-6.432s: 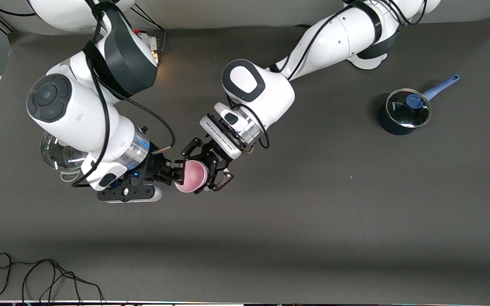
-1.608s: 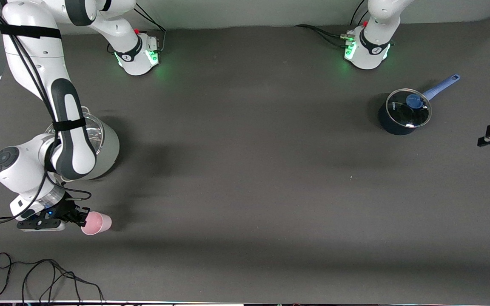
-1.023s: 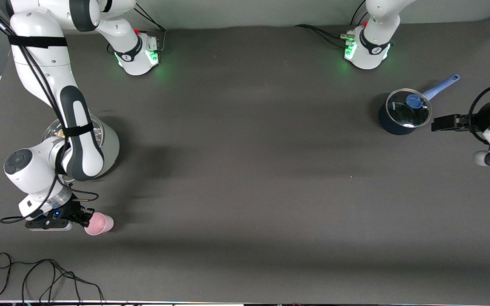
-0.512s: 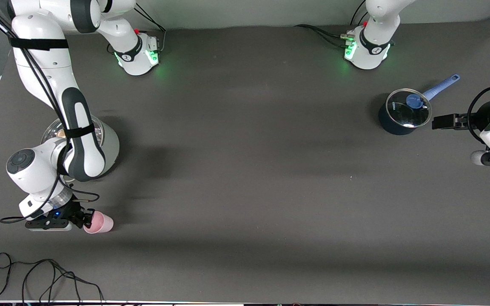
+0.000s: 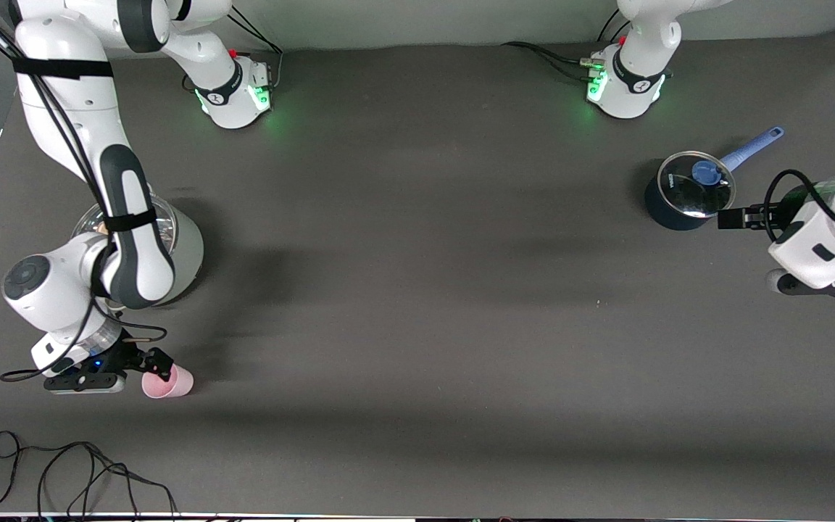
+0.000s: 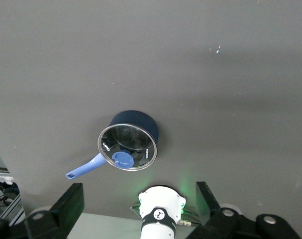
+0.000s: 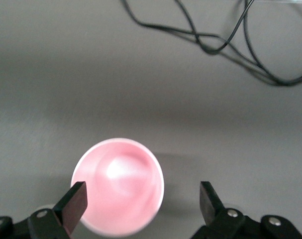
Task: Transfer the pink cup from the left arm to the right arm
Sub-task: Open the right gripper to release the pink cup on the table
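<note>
Pink cup [image 5: 168, 382] stands upright on the desk [image 5: 417, 326], handover seemingly complete: right gripper [image 5: 159, 366] jaws released around it. Left gripper [image 5: 740, 216], jaws spread, waits beside the saucepan [image 5: 687, 190].

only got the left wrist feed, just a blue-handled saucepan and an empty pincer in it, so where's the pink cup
observer: The pink cup stands upright on the table at the right arm's end, nearer the front camera than the grey pot.
operator: is the right arm holding it
observer: No. The right pincer is open over it, with the cup between its fingers, close to one of them and well apart from the other.
operator: and where does my pincer sit on the table
observer: The left pincer is over the left arm's end of the table, right beside the saucepan.
</note>
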You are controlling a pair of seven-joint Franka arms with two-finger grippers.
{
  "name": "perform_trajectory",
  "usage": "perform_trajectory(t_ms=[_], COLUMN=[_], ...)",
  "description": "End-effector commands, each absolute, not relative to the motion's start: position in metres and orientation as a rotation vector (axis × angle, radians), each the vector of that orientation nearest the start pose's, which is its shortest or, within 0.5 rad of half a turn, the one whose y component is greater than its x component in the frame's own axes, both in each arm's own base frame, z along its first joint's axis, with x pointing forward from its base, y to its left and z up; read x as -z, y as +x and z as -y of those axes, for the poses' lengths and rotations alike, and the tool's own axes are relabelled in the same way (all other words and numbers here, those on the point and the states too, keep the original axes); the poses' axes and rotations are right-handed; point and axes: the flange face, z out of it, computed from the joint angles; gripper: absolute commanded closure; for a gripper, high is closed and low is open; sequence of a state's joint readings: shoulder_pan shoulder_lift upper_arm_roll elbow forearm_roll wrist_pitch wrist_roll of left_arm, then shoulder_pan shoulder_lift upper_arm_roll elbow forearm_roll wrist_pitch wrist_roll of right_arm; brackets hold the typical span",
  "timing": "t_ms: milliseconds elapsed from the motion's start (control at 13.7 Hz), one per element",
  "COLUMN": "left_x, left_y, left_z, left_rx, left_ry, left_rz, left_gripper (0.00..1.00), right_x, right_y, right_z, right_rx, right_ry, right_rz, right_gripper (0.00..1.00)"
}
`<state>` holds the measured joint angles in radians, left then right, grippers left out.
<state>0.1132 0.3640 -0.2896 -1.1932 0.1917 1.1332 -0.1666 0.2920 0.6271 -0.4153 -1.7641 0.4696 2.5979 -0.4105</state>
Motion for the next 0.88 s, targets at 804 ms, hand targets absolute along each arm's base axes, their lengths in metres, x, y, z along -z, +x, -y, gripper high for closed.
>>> perform_trajectory(t_ms=[804], left_x=[-0.569], left_y=[0.542], left_z=[0.01], left_rx=[-0.13], left_ry=[-3.019], left_rz=[-0.175], left_gripper=[0.0], right_x=[-0.531], right_y=[0.633], right_z=[0.057], right_rx=[-0.116], right_ry=[-3.062], right_rz=[0.063], right_gripper=[0.0])
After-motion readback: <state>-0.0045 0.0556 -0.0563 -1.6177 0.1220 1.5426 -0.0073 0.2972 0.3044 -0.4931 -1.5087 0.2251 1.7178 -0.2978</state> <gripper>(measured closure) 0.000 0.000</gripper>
